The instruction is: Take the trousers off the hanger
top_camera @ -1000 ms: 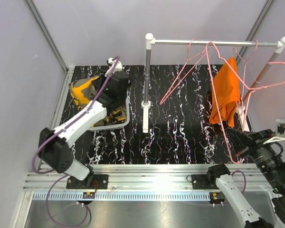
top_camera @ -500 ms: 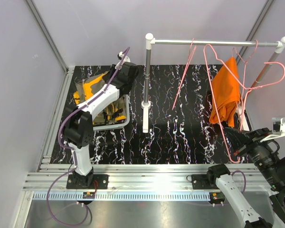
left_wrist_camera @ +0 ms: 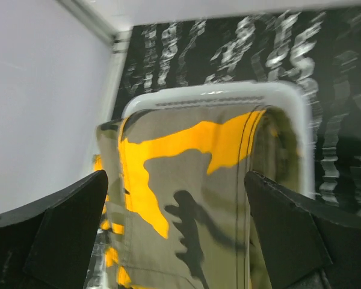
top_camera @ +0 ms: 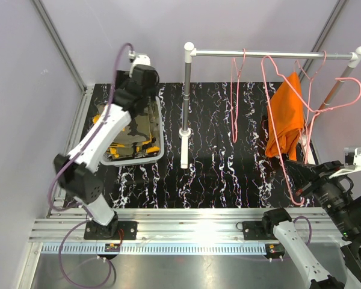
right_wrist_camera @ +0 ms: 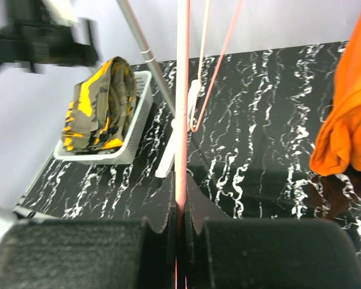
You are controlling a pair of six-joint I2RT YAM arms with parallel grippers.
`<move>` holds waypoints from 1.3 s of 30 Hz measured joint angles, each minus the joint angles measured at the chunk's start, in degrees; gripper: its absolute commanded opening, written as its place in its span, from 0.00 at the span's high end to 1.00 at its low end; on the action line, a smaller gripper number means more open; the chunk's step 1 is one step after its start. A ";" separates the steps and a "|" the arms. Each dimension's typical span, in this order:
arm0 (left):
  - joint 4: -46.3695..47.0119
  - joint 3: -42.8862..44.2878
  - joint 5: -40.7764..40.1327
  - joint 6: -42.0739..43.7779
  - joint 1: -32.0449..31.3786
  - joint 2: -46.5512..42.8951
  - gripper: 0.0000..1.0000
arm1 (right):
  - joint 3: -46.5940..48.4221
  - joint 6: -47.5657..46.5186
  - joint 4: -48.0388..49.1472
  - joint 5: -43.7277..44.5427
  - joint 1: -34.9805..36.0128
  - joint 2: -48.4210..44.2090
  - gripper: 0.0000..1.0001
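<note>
Bright orange trousers (top_camera: 287, 117) (right_wrist_camera: 349, 120) hang over a pink wire hanger (top_camera: 271, 78) on the rail at the right. My right gripper (top_camera: 298, 195) (right_wrist_camera: 182, 217) is shut on another, empty pink hanger. Olive and yellow-orange camouflage trousers (top_camera: 132, 129) (left_wrist_camera: 192, 180) (right_wrist_camera: 99, 102) lie folded in a white basket (top_camera: 159, 153) (left_wrist_camera: 289, 96) at the left. Above them my left gripper (top_camera: 132, 96) (left_wrist_camera: 174, 241) hovers open with nothing between its fingers (left_wrist_camera: 60, 235).
An empty pink hanger (top_camera: 236, 96) hangs straight down from the metal rail (top_camera: 271, 54). The rail's white-footed post (top_camera: 185, 120) stands mid-table, just right of the basket. The tabletop (top_camera: 228, 168) is black with white marbling. Purple walls close in on both sides.
My left gripper has opened and moved away toward the back, above the basket, where the camouflage trousers now lie. The empty hanger on the rail has swung back to vertical. The right gripper has not moved.
</note>
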 measured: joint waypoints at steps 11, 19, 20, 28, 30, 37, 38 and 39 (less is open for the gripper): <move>1.64 -2.25 19.56 -16.26 11.72 -6.27 0.01 | -0.07 -0.44 1.20 2.08 0.00 0.26 1.00; 0.59 -1.57 24.72 -23.26 13.18 21.27 0.01 | 0.17 -0.81 1.16 2.45 0.00 0.39 1.00; 1.51 -1.97 24.63 -24.00 13.38 22.36 0.01 | 0.66 -0.87 0.83 3.02 0.00 0.68 1.00; 2.75 -5.29 25.55 -26.47 14.05 18.75 0.01 | 4.83 -2.14 -2.80 13.40 0.00 4.98 1.00; -0.22 -5.75 25.55 -26.82 14.05 15.96 0.01 | 4.72 -2.10 -3.41 14.10 0.00 5.29 1.00; -6.51 -12.31 23.43 -28.39 14.12 -4.33 0.01 | 3.21 -1.86 -3.48 14.99 0.00 5.29 1.00; -5.90 -15.08 23.34 -28.87 14.16 -8.28 0.01 | 2.89 -1.81 -3.52 15.04 0.00 5.29 1.00; -5.44 -18.29 23.39 -29.35 14.16 -12.17 0.01 | 2.62 -1.79 -3.56 15.15 0.00 5.29 1.00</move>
